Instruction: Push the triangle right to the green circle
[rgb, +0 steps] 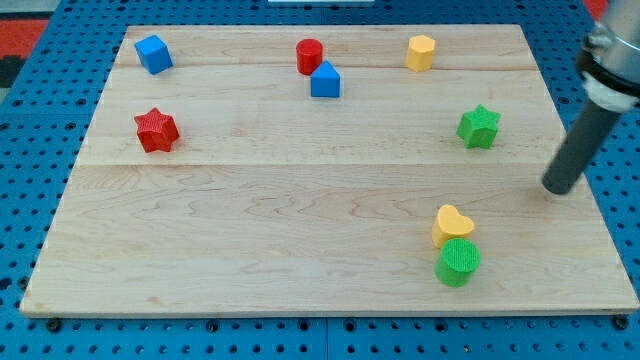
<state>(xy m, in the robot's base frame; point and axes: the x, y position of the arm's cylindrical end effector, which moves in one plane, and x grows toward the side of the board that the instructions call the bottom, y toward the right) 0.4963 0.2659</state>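
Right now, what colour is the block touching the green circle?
Yellow: the yellow heart, seen in the camera view.

1. Centre & lower left of board (250, 230): open wood, nothing standing there.
2. My tip (560, 187) at view's right edge; clear strip btwn it and green star (479, 127).
3. Blue triangle block (325, 80) touches red cylinder (309, 56) at its upper left; its right side is free.
4. Yellow heart (452, 224) sits against top of green circle (458, 262); circle's left, right, bottom sides open.
5. Yellow block (421, 52), blue cube (153, 54), red star (156, 130): near edges, well apart.
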